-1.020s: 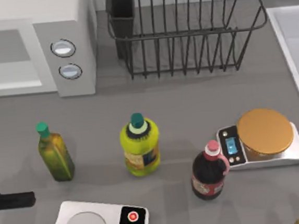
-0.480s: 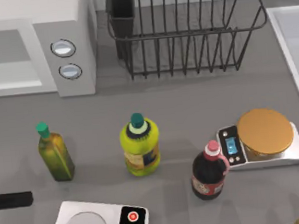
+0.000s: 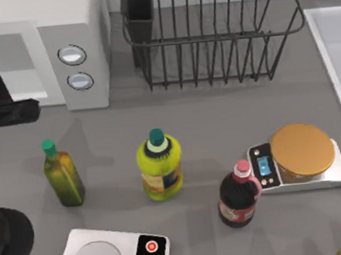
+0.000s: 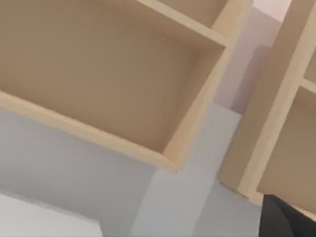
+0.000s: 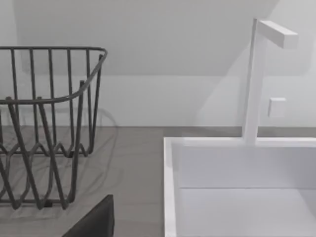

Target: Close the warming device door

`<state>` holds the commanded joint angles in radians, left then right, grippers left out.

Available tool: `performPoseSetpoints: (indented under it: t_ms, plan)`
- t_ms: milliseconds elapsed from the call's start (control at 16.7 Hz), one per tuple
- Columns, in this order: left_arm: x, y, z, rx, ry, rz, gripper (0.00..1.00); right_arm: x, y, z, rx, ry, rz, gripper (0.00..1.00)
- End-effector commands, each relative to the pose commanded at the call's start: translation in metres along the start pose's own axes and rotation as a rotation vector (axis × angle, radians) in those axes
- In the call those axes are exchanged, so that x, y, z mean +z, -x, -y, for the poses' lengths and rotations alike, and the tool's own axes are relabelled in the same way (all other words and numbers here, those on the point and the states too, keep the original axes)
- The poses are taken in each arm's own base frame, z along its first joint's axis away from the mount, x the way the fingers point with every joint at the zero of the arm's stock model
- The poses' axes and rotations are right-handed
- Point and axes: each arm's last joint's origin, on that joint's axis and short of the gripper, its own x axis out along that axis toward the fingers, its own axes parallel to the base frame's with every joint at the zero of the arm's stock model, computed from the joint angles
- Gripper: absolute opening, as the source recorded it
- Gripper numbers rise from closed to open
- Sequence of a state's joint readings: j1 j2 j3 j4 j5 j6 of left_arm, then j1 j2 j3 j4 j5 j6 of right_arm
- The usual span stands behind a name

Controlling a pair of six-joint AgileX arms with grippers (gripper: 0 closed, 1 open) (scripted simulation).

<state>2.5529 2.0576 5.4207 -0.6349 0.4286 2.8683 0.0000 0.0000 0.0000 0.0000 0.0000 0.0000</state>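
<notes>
Now, up from the desk's 8 o'clock edge, left gripper [image 3: 20, 111] swung to 10 o'clock, right across the microwave [image 3: 74, 52] front. Clenched or released, impossible to tell. Cavity [image 3: 15, 48] still showing grey, so probably not shut yet; door itself hidden behind the arm or past the 9 o'clock edge. Good position for a push, by the look of it. Green bottle [image 3: 62, 178] near, toward 6 o'clock; rack [image 3: 210, 40] well apart at 1 o'clock. Right arm parked by the sink [image 5: 170, 148], at 3 o'clock.
</notes>
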Motion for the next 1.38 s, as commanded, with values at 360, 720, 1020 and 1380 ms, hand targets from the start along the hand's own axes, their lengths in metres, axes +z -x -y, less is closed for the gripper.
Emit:
performPoseSetpoints:
  t_ms: [360,720,1020,1380]
  plan:
    - [0.189,-0.047,0.123,-0.404,0.861,0.434,0.0,0.0,0.0,0.0,0.0,0.0,0.0,1.0]
    - [0.448,0.016,0.072,-0.926,2.053,0.875,0.0,0.0,0.0,0.0,0.0,0.0,0.0,1.0]
    - [0.51,0.055,-0.147,1.018,-2.271,-1.071,0.0,0.0,0.0,0.0,0.0,0.0,0.0,1.0]
    - [0.355,0.032,-0.341,0.609,-1.19,-1.002,0.0,0.0,0.0,0.0,0.0,0.0,0.0,1.0]
